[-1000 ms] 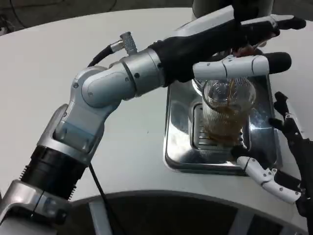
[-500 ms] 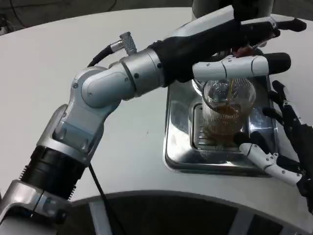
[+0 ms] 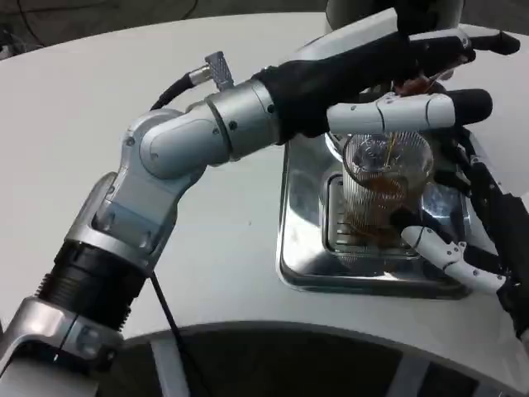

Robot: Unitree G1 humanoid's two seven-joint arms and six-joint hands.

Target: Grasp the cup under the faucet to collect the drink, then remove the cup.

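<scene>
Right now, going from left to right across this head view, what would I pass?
Silver left forearm → left rim of the metal drip tray → ribbed clear cup holding brown drink → right hand, fingers spread beside the cup.

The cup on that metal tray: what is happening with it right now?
A ribbed clear cup stands on the metal drip tray, part full of brown drink, with a thin stream falling into it. The left hand reaches over it toward the dispenser. The right hand sits beside the cup with fingers spread, not yet gripping it.
</scene>
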